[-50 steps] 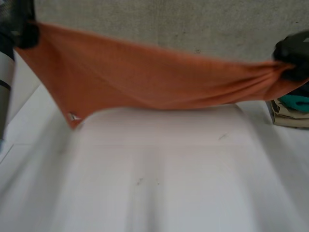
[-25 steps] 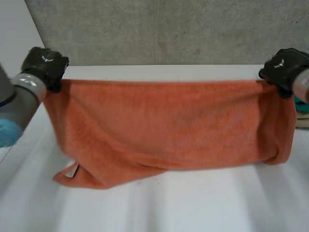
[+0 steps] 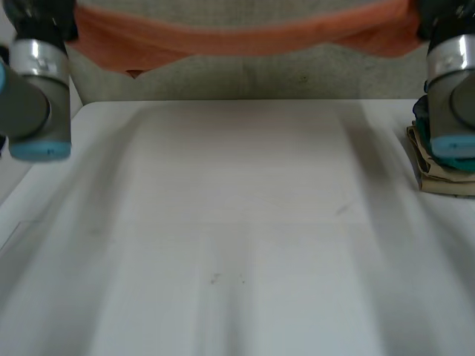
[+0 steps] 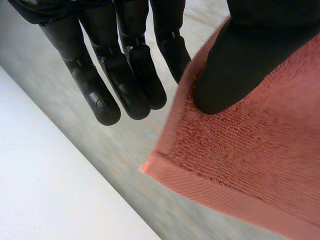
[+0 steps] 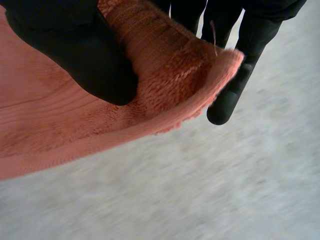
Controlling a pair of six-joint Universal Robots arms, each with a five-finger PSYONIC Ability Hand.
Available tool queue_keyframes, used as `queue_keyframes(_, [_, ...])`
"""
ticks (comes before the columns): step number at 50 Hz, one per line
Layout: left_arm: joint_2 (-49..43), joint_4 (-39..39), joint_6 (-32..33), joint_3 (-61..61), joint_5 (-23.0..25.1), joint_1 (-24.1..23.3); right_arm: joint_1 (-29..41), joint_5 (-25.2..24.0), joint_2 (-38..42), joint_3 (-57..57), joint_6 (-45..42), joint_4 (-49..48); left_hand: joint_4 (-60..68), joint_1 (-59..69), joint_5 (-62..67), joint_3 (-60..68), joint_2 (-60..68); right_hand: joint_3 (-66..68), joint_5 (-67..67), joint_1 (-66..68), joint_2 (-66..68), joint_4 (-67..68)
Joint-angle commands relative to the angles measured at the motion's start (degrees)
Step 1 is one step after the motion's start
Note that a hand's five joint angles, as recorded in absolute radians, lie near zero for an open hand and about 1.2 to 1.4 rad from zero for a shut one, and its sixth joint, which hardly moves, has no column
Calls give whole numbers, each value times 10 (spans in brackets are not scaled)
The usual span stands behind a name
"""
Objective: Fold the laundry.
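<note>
While left hand point(image 4: 125, 65) and right hand point(image 5: 75, 45) pinch its ends, the towel point(image 3: 237, 33) has risen off the table point(image 3: 237, 222).

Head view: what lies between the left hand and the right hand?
The orange towel, stretched in the air from left hand to right hand, clear of the white table; the head view shows it. Each hand pinches one end.

White table point(image 3: 237, 222), far edge straight. Stack of folded cloths point(image 3: 441, 178) lies at right edge, far half: beige layers, teal on top.
</note>
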Motion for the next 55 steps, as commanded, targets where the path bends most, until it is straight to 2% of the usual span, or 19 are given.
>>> queue_keyframes(1, [-4,-16,-6,-129,2,0,-1,-19,46,62,-2,77,111,132,140,114,112,116,120,160,125,113])
queue_keyframes(6, [-31,-29,-5,-186,2,-5,0,-45,108,84,-5,128,111,132,140,114,112,116,120,160,125,113])
queue_keyframes(12, [-46,-132,0,-248,2,-7,-2,-46,117,107,-12,204,111,132,140,114,112,116,120,160,125,113])
queue_keyframes(16, [26,-234,2,-298,1,-2,-7,-46,65,156,-29,281,111,132,140,114,112,116,120,160,125,113])
queue_keyframes(19, [99,-323,4,-341,1,-4,-7,-46,-8,215,-63,371,111,132,140,114,112,116,120,160,125,113])
queue_keyframes(21, [137,-374,12,-363,1,-7,-12,-47,-69,269,-110,447,111,132,140,114,112,116,120,160,125,113])
queue_keyframes(22, [179,-429,30,-384,2,-7,-17,-48,-88,286,-130,471,111,132,140,114,112,116,120,160,125,113])
queue_keyframes(23, [179,-429,31,-384,2,-7,-25,-48,-105,306,-150,494,111,132,140,114,112,116,120,160,125,113])
queue_keyframes(24, [227,-503,74,-412,2,-7,-33,-48,-123,329,-172,519,111,132,140,114,112,116,120,160,125,113])
queue_keyframes(25, [235,-514,79,-418,2,-7,-53,-51,-159,368,-228,554,111,132,140,114,112,116,120,160,125,113])
queue_keyframes(26, [260,-573,116,-439,3,-8,-64,-53,-178,388,-266,578,111,132,140,114,112,116,120,160,125,113])
queue_keyframes(28, [272,-608,151,-453,4,-17,-74,-57,-201,403,-291,585,111,132,140,114,112,116,120,160,125,113])
queue_keyframes(32, [244,-551,163,-422,0,-31,-70,-68,-191,397,-277,544,111,132,140,114,112,116,120,160,125,113])
queue_keyframes(42, [66,-332,132,-251,-4,-38,-64,-27,-44,261,-180,380,111,132,140,114,112,116,120,160,125,113])
queue_keyframes(49, [-68,-264,104,-119,-8,-39,-33,-25,37,180,-143,289,111,132,140,114,112,116,120,160,125,113])
queue_keyframes(55, [-155,-247,99,-28,-45,-50,-23,-14,98,122,-127,203,111,132,140,114,112,116,120,160,125,113])
